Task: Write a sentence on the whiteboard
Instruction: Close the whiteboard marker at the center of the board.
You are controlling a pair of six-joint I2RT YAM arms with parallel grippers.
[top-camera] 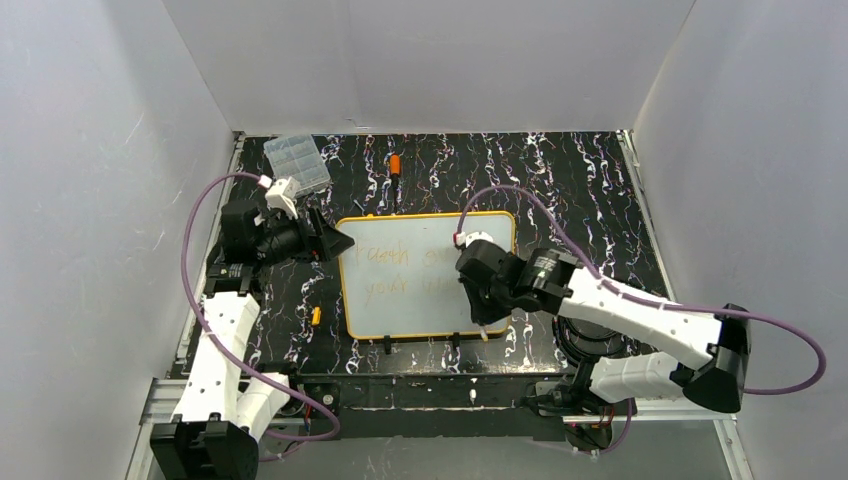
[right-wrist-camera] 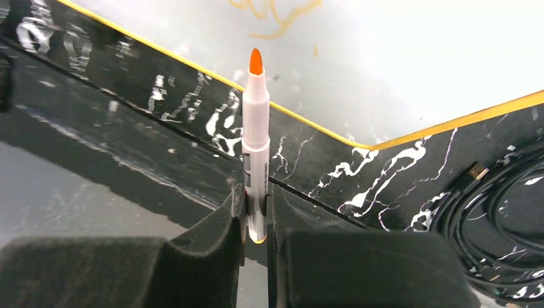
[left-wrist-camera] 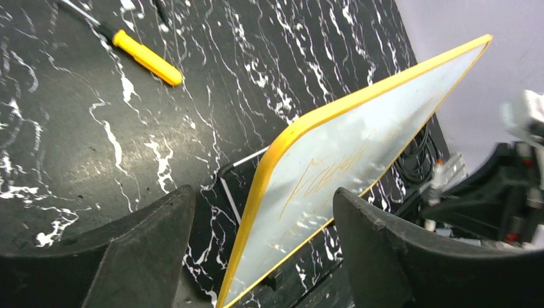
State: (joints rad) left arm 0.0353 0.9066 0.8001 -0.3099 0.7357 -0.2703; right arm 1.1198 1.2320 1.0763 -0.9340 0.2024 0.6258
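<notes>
Black marbled table (top-camera: 580,190) carries everything here. At its far left corner sits a clear plastic box (top-camera: 297,163), well apart from the work. Next comes the left gripper (top-camera: 338,243), its jaws spread in the air well above the whiteboard's left rim. In its wrist view the yellow edge shows well below the open jaws, so it is not clamping anything.

The whiteboard (top-camera: 430,275) lies in the middle of the table between the two arms. The sentence (top-camera: 405,270) shows as two faint orange lines across it, only partly readable.

At the board's near right corner the right gripper (right-wrist-camera: 256,215) is pressed together on a white pen (right-wrist-camera: 255,141). It pinches the pen low on the barrel, with the orange tip pointing away from the fingers. The tip sits just off the rim, over bare table, with the last strokes a little beyond it.

The writing looks finished or paused, since the pen is off the board. If more words are due, the next move calls for bringing the tip back over the white surface below the second line. The left jaws would need to come down and close on the rim first to steady the board.
</notes>
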